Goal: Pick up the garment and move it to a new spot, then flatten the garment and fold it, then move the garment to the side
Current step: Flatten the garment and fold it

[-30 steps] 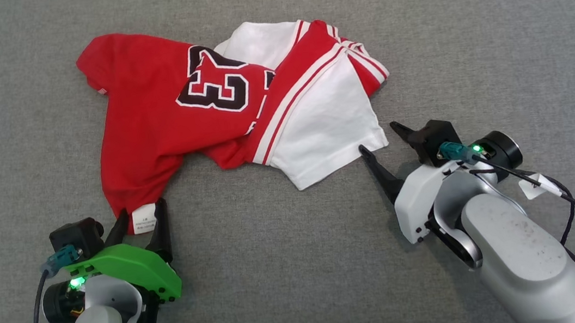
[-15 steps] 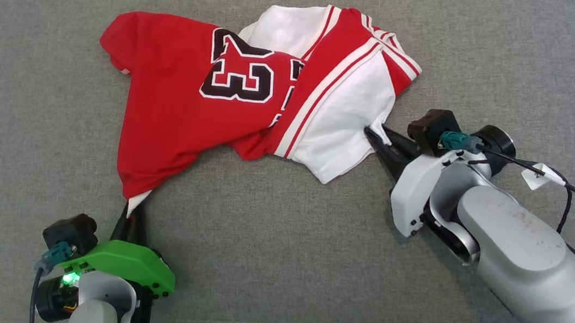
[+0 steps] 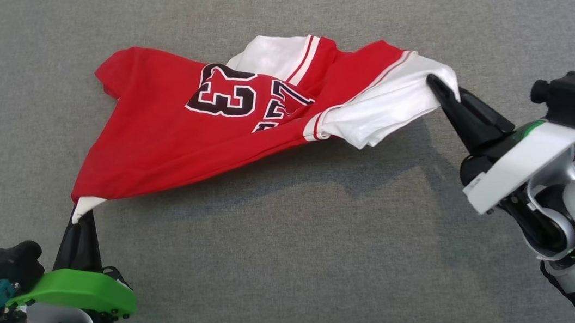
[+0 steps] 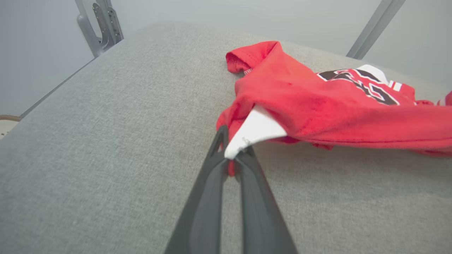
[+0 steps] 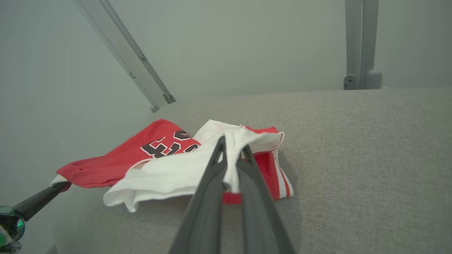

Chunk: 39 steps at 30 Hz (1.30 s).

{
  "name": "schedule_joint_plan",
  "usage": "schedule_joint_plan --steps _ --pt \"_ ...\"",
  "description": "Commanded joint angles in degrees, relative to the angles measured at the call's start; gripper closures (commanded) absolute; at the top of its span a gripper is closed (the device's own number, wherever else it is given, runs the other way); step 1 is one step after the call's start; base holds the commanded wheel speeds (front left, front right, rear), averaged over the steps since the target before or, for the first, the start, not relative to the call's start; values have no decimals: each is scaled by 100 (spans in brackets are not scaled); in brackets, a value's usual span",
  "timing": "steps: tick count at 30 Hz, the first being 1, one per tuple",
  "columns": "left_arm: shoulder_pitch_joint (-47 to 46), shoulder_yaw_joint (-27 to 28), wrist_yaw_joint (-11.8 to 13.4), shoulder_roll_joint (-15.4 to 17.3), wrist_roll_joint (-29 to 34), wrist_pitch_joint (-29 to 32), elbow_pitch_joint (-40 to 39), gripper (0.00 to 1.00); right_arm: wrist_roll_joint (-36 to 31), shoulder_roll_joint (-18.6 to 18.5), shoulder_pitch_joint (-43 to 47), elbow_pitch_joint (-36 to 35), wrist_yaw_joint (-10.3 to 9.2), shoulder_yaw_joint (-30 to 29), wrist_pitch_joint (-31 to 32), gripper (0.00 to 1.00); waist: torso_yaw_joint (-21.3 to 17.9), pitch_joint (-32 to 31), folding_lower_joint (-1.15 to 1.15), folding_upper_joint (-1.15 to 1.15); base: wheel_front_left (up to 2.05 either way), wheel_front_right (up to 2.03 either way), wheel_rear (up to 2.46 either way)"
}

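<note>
Head view: the left gripper (image 3: 76,216) sat low at the near left, forearm rising from the bottom edge. Its fingers pointed up the view and were pinched together on a white-tipped corner of the garment (image 3: 170,143). The right gripper (image 3: 436,84) was raised at the right, fingers angled up and to the left, closed on the white sleeve end. The red and white garment hung stretched between them above the grey cushion (image 3: 298,248), with a shadow beneath it.

Left wrist view: both fingers met on the white corner. Red cloth ran off to the right, and the far sleeve lay on the grey cushion.

Right wrist view: the fingers clamped white fabric, with a strip of red showing between them. The rest trailed left toward the left gripper's dark tip.
</note>
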Motion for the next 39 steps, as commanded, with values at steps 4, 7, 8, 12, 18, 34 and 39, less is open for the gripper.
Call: schedule_joint_plan --steps 4,7,8,12,18,34,39 --pt "480 -2 71 105 -95 372 -1329 100 233 -76 311 -874 -1 -547 192 100 -316 -439 0 0 0 0 0" --pt "705 -98 100 182 -163 861 -2462 100 283 -76 387 -1484 -1 -910 381 100 -460 -605 0 0 0 0 0" --pt "742 -147 111 207 -197 1054 -2846 100 287 -76 376 -1697 0 -1036 456 100 -508 -632 0 0 0 0 0" --pt "529 -209 144 411 -360 1796 -4097 100 333 -86 53 -2437 0 -1480 933 100 -703 -584 0 0 0 0 0" --pt "-955 -149 49 822 -782 2729 -4559 100 85 -375 -1387 -2584 0 -1961 1807 100 -879 102 0 0 0 0 0" --pt "-7470 -866 23 529 436 1146 573 100 -2330 860 -7445 2192 -1 -2242 575 100 -753 2055 0 0 0 0 0" --pt "-8295 -960 -77 313 555 -440 1746 100 -2550 1076 -8245 3196 0 -2147 -493 100 -876 2211 0 0 0 0 0"
